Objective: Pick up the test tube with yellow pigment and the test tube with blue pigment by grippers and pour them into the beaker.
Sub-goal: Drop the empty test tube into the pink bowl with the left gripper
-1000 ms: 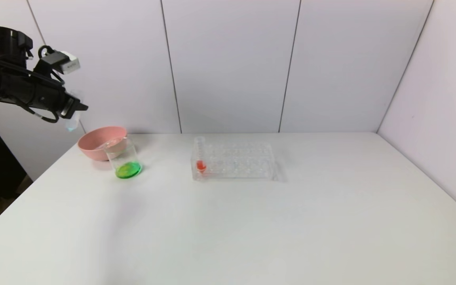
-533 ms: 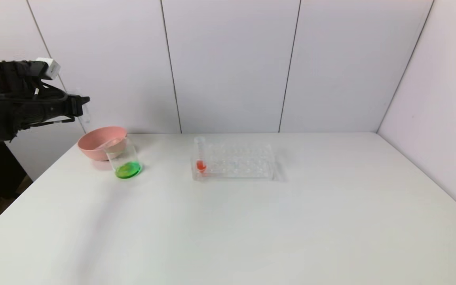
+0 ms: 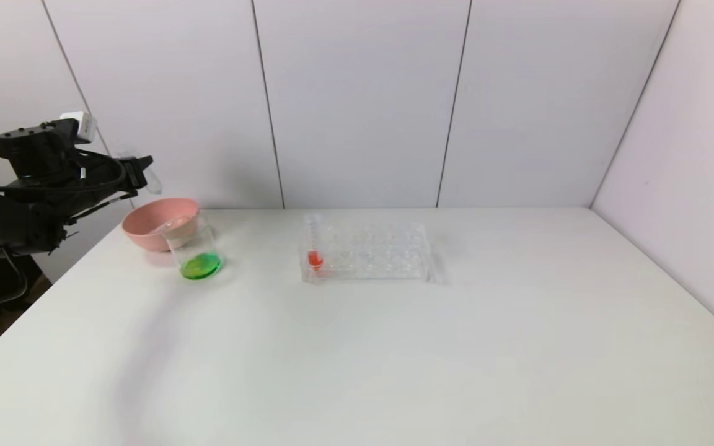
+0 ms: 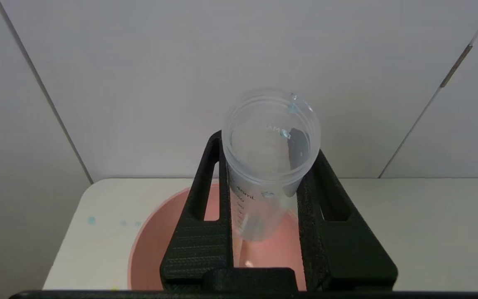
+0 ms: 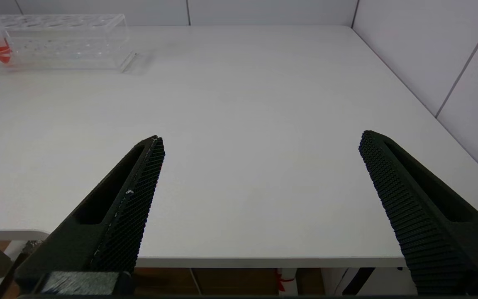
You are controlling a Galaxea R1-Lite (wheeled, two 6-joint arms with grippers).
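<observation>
The test tube with blue pigment [image 4: 270, 166] is clamped between the fingers of the left tool [image 4: 264, 199]. It is nearly empty: only blue droplets cling near its open mouth, which faces the wrist camera. In the head view, the left tool [image 3: 140, 172] holds the tube aloft above the pink bowl [image 3: 155, 224], at the table's [image 3: 394, 359] far left corner. The beaker [image 3: 194, 248] stands touching or just in front of the bowl and contains green liquid, which suggests that both pigments are already poured. The test tube with yellow pigment is not identifiable in any view.

Risks from this position:
- Residual droplets can fall outside the bowl if the tube tilts during descent; blue specks already mark the table near the bowl in the left wrist view.
- A release from this height can bounce the tube off the bowl rim.
- A low sweep can strike the beaker and spill it.

The right tool [image 5: 259, 199] is fully spread and idle over the near table edge, well apart from the rack [image 3: 366, 254], which holds a red-orange tube [image 3: 313, 248].
</observation>
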